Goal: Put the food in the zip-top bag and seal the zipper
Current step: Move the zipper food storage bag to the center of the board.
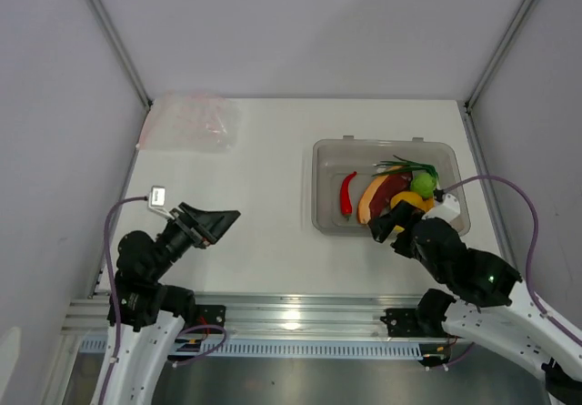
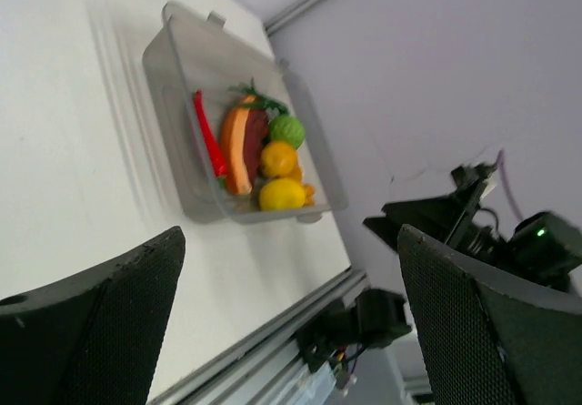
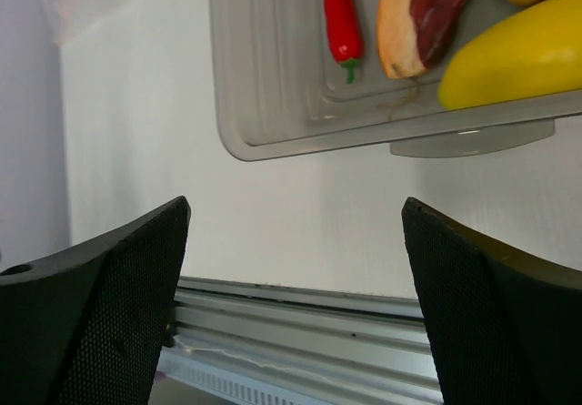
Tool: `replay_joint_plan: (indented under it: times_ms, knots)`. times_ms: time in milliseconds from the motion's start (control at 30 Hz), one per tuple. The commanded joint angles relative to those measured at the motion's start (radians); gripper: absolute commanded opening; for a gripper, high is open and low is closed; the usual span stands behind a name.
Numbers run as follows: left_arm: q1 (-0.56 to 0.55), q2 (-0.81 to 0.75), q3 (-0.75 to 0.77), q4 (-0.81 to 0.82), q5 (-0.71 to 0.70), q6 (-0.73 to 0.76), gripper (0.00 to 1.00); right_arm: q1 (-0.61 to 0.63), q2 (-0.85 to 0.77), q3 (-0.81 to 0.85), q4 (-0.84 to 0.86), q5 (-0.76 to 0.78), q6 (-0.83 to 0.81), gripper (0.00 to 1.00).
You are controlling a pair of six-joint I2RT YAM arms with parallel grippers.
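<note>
The zip-top bag (image 1: pixel 186 121), clear and crinkly with a pink tinge, lies flat at the table's far left corner; its zipper cannot be made out. The food sits in a grey bin (image 1: pixel 318 191): a red chili (image 1: pixel 347 194) (image 2: pixel 209 136) (image 3: pixel 340 9), a purple and orange piece (image 1: pixel 382 191) (image 3: pixel 423 14), a green round fruit (image 1: pixel 423 184) (image 2: pixel 286 130), yellow fruit (image 1: pixel 409 202) (image 3: pixel 514 55) and a scallion (image 1: pixel 409 164). My left gripper (image 1: pixel 221 227) (image 2: pixel 291 332) hovers open at the near left, pointing right, far from the bag. My right gripper (image 1: pixel 391 223) (image 3: pixel 296 305) is open at the bin's near edge, holding nothing.
An aluminium rail (image 1: pixel 300 318) runs along the table's near edge. Grey enclosure walls with corner posts (image 1: pixel 114 36) close in the table on three sides. The right arm (image 2: pixel 473 223) shows in the left wrist view, beyond the bin (image 2: pixel 173 123).
</note>
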Motion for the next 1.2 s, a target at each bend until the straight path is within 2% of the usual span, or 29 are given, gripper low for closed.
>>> replay_joint_plan:
  times_ms: [0, 100, 200, 267, 400, 533, 567, 767, 1000, 1167]
  knots:
    - [0.001, 0.082, 0.002, -0.067, 0.107, 0.116, 0.99, -0.005, 0.113, 0.057, -0.058, 0.028, -0.060, 1.00]
    - [0.002, 0.173, -0.058, -0.027, 0.170, 0.060, 1.00, -0.012, 0.239, 0.067, -0.006, -0.071, -0.133, 0.99]
    - [0.004, 0.238, -0.138, 0.132, 0.218, 0.006, 0.99, -0.006, 0.330, 0.083, 0.044, -0.143, -0.190, 0.99]
    - [0.004, 0.258, -0.147, 0.177, 0.181, 0.000, 1.00, 0.017, 0.388, 0.087, 0.066, -0.154, -0.200, 0.99]
    - [0.007, 0.329, -0.097, 0.171, 0.040, 0.012, 1.00, 0.074, 0.402, 0.083, 0.123, -0.159, -0.232, 0.99]
    - [0.008, 0.427, -0.025, 0.183, -0.160, -0.011, 1.00, 0.089, 0.358, 0.048, 0.182, -0.162, -0.241, 0.99]
    - [0.010, 0.468, -0.023, 0.191, -0.250, -0.026, 0.99, 0.089, 0.333, 0.038, 0.211, -0.173, -0.255, 0.99]
    - [0.053, 0.635, 0.008, 0.315, -0.469, -0.077, 0.99, 0.094, 0.237, 0.017, 0.235, -0.148, -0.292, 0.99]
    - [0.162, 0.989, 0.086, 0.566, -0.440, -0.031, 1.00, 0.094, -0.026, 0.003, 0.239, -0.087, -0.313, 0.99]
    - [0.223, 1.243, 0.198, 0.684, -0.387, -0.014, 1.00, 0.094, -0.054, 0.047, 0.166, -0.053, -0.335, 1.00]
